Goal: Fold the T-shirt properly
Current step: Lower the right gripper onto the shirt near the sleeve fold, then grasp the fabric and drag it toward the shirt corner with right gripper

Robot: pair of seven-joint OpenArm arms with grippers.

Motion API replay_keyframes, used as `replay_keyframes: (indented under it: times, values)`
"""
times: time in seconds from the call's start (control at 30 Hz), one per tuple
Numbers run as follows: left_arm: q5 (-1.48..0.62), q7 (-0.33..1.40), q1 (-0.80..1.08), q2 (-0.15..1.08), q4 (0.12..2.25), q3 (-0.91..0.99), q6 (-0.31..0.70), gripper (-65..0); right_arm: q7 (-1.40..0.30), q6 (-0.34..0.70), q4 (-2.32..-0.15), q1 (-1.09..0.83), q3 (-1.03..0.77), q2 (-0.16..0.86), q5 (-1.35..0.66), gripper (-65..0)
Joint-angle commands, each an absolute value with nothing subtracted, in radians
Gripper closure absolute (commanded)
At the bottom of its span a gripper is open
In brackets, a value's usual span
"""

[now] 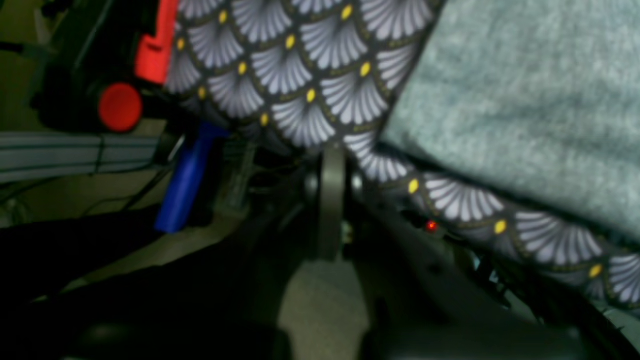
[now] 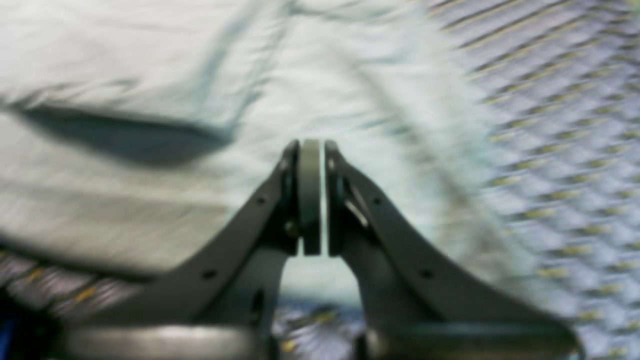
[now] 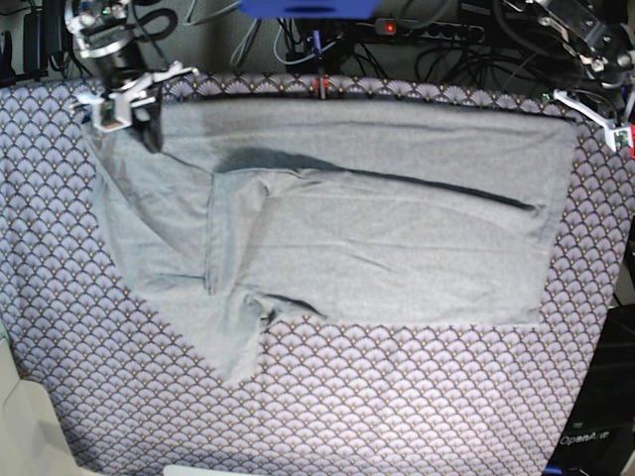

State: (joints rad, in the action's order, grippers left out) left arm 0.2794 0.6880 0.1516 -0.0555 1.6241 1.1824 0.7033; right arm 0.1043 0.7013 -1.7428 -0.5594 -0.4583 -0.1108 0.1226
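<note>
The light grey T-shirt lies spread sideways on the purple fan-patterned tablecloth, with a sleeve pointing toward the front left and a long crease across its body. My right gripper is shut, and its tip sits over the shirt's far left corner. No cloth shows between its pads, and the wrist view is blurred. My left gripper is shut at the tablecloth's far right edge, just beside the T-shirt's corner and not on it.
The table's far edge runs just behind both grippers, with cables, a power strip and a red and blue clamp beyond it. Bare tablecloth lies in front of the shirt and to its right.
</note>
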Motion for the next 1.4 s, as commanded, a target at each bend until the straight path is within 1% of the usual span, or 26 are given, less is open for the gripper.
replay_keyframes:
  times: [0.0,0.17,0.33,0.47,0.53,0.67,0.9,1.03,1.17,1.27,1.37]
  values:
    - [0.272,0.674,0.151,-0.044,1.646,1.194,0.698,0.0,0.130,0.698,-1.736,-0.564,-0.441,-0.104,0.133,0.0]
    - [0.272,0.679,0.148,-0.044,1.649,1.199,0.698,0.0,0.134,0.698,-1.644,-0.565,-0.328,-0.107,0.269,0.0]
    - [0.272,0.679,0.150,-0.044,1.647,1.199,0.698,0.0,0.131,0.698,-1.633,-0.558,-0.251,-0.107,0.298,0.0]
    - [0.272,0.677,0.151,-0.044,1.643,1.199,0.698,0.0,0.128,0.698,-1.632,-0.529,-0.216,-0.105,0.311,0.0]
    - [0.272,0.677,0.151,-0.044,1.643,1.199,0.698,0.0,0.128,0.698,-1.630,-0.512,-0.214,-0.108,0.364,0.0]
    - [0.272,0.679,0.151,-0.044,1.641,1.199,0.698,0.0,0.128,0.698,-1.629,-0.478,-0.214,-0.148,0.449,0.0]
    - [0.272,0.682,0.151,-0.044,1.641,1.199,0.698,0.0,0.127,0.698,-1.610,-0.441,-0.166,-0.148,0.493,0.0]
    - [0.272,0.682,0.151,-0.044,1.641,1.199,0.698,0.0,0.127,0.698,-1.523,-0.361,-0.150,-0.148,0.559,0.0]
    - [0.272,0.682,0.153,-0.044,1.649,1.201,0.698,0.0,0.127,0.698,-1.422,-0.243,-0.142,-0.148,0.582,0.0]
    - [0.272,0.682,0.160,-0.045,1.653,1.230,0.698,0.0,0.127,0.698,-1.415,-0.140,-0.143,-0.148,0.608,0.0]
    - [0.272,0.682,0.160,-0.045,1.653,1.274,0.698,0.0,0.111,0.698,-1.466,-0.064,-0.147,-0.150,0.676,0.0]
